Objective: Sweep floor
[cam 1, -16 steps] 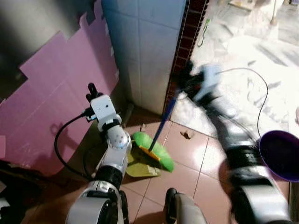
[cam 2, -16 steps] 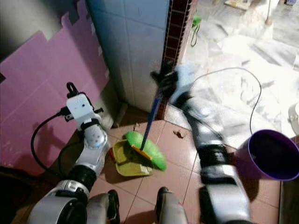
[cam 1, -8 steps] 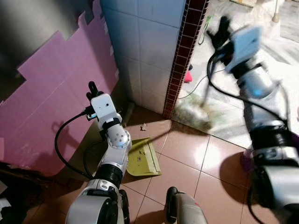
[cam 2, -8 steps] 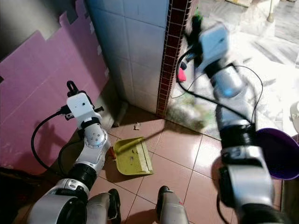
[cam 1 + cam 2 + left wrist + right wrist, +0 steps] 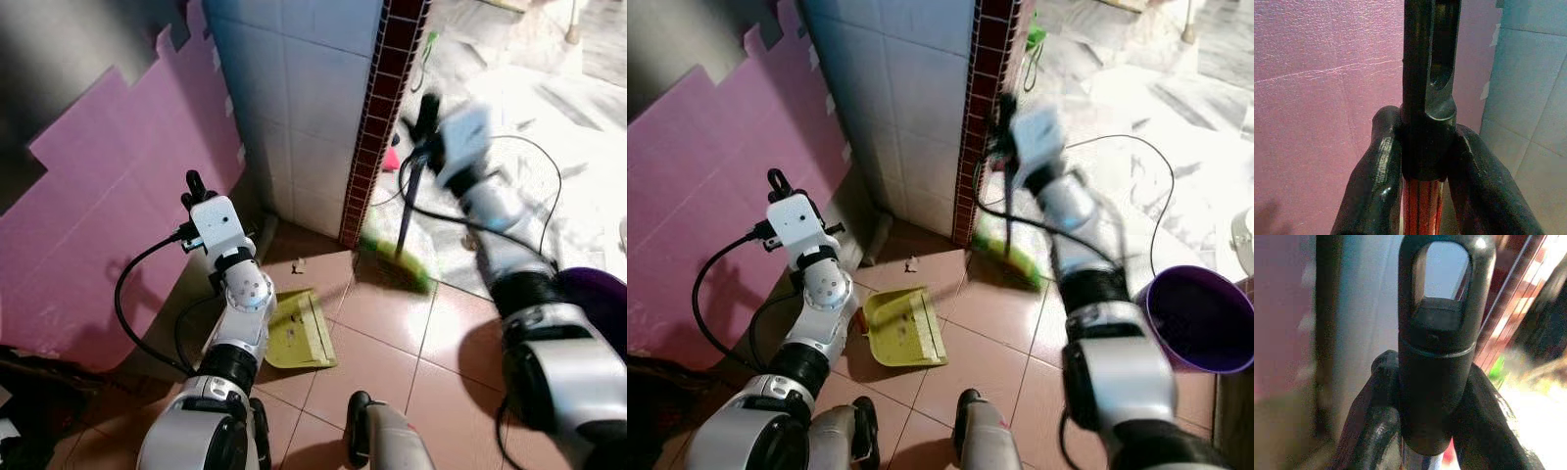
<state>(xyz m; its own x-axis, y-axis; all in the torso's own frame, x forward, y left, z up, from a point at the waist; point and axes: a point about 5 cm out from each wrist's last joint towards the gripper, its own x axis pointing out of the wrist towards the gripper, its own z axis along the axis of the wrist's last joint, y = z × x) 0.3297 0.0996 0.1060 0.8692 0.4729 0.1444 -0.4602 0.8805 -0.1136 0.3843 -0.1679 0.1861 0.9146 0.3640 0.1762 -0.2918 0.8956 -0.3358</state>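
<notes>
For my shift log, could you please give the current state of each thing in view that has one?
Left gripper: shut on the dustpan handle.
Right gripper: shut on the broom handle.
Dustpan: flat on the tiled floor.
Broom: upright, head on the floor, blurred.
Purple bucket: upright.

The floor (image 5: 382, 343) is laid with reddish-brown tiles. A yellow dustpan (image 5: 299, 333) and a small debris scrap (image 5: 299, 265) lie on it.

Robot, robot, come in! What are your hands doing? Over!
Left gripper shut on dustpan handle. Right gripper shut on broom. Scrap beyond dustpan.
</notes>
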